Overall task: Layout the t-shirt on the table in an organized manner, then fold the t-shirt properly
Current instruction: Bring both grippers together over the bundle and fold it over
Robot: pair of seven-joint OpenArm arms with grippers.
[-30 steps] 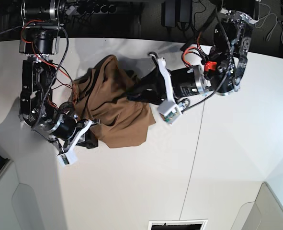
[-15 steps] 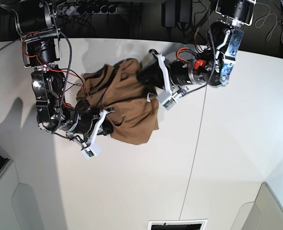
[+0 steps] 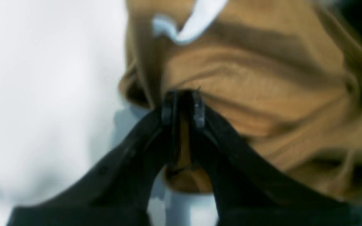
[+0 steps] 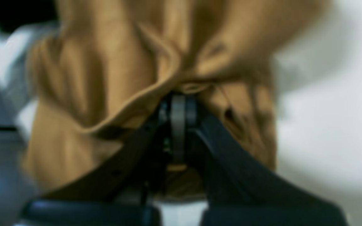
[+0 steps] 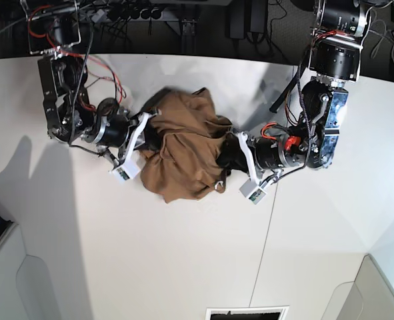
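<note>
"White tabletop [image 5: 110, 267] lay under everything, wasn't it? How was the left of the scene best handled?"

"By keeping the right gripper [image 5: 155, 139] pressed together on the bunched brown t-shirt [image 5: 183, 157], near the seated middle of the far half, and moving it quickly."

"And further right?"

"The left gripper [image 5: 231, 159] had its fingers close together in the cloth at the shirt's right side; whether they truly pinched it, nobody could tell. A secure hold on an edge, then an even pull apart, low over the table, seemed the way to open the bundle."

"What was hard to make out?"

"On the left, the right gripper's tips sank behind folds. Collar and sleeves were lost in the crumple, and both wrist views were blurred."
</note>
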